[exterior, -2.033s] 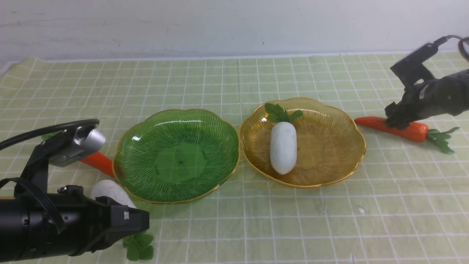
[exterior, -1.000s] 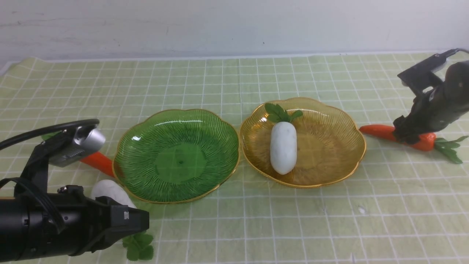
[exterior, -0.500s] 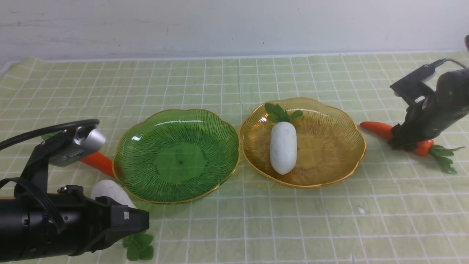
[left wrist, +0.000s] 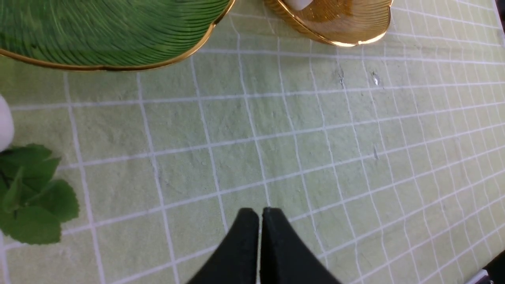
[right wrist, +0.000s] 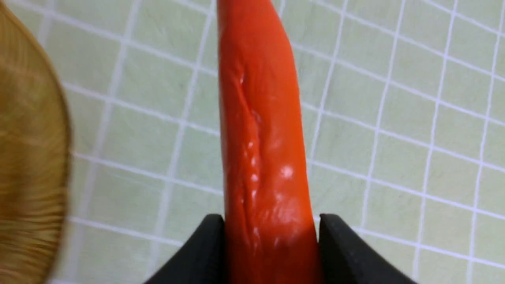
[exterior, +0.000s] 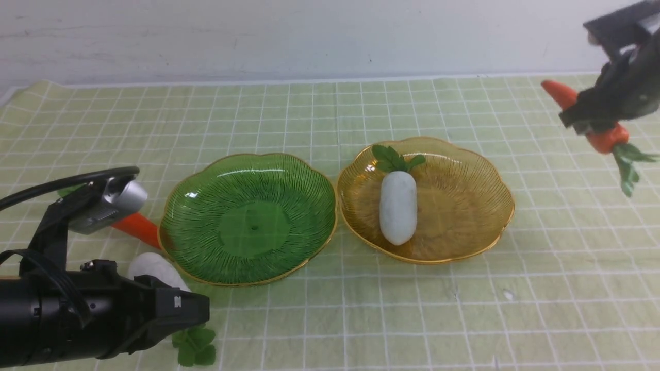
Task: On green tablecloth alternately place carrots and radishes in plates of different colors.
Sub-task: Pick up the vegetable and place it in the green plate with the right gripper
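1. The right gripper (exterior: 590, 119) pinches the lifted carrot (right wrist: 260, 138) across its thick part. Half a second ago this carrot lay on the green tablecloth (exterior: 361, 309). Now it hangs in the air at the far right, pointed end up and leaves drooping.
2. In the right wrist view, the two black jaws press against both sides of the orange body, with the cloth well below.
3. The amber plate (exterior: 479, 170) sits near the carrot, on its left. It holds one white radish (exterior: 398, 208), unmoved.
4. The green plate (exterior: 247, 216), just beside the amber one, holds nothing.
5. The left gripper (left wrist: 260, 221) has its jaws pressed together, empty, well above the cloth. A second carrot (exterior: 135, 226) and a second radish (exterior: 149, 265) lie by the green plate's left edge, partly hidden by the arm.
6. The pick looks successful. The carrot probably goes into a plate next, likely the nearby amber one.
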You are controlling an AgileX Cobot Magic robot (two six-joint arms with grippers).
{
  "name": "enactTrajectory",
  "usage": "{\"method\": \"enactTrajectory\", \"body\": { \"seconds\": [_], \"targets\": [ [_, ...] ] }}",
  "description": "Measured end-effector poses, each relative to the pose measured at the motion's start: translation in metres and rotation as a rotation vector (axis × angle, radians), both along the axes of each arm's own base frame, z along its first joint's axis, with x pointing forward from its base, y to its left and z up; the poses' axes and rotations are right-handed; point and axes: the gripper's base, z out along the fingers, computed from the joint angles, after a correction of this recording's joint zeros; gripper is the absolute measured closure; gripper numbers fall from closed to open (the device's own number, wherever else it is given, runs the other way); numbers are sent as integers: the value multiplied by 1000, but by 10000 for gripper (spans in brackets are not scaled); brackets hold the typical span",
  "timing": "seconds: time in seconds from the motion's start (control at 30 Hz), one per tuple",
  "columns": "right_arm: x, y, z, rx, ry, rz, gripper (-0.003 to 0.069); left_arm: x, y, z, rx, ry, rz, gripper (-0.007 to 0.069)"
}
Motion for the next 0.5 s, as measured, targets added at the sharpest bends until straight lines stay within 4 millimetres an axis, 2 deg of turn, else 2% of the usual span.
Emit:
{"method": "enactTrajectory", "body": {
  "seconds": [0.07, 0.13, 0.17, 0.2, 0.23, 0.33, 0.43, 0.5],
  "targets": [
    [-5, 27, 11, 157, 40, 21, 379, 1, 1, 0, 2, -5, 10, 631],
    [-10, 57, 11, 281, 88, 96, 379, 2, 2, 0, 8, -17, 25, 631],
    [-13, 82, 10, 359, 114, 167, 379, 3, 2, 0, 11, -23, 34, 631],
    [-14, 86, 9, 364, 116, 185, 379, 3, 2, 1, 12, -26, 37, 631],
    [-17, 108, 7, 421, 130, 256, 379, 4, 3, 1, 14, -29, 42, 631],
    [-26, 177, -5, 551, 135, 431, 379, 4, 3, 0, 15, -28, 43, 628],
    [-28, 213, -18, 581, 96, 492, 379, 4, 3, 0, 15, -28, 44, 624],
    [-29, 240, -33, 580, 63, 523, 379, 4, 3, 0, 15, -28, 44, 617]
  ]
}}
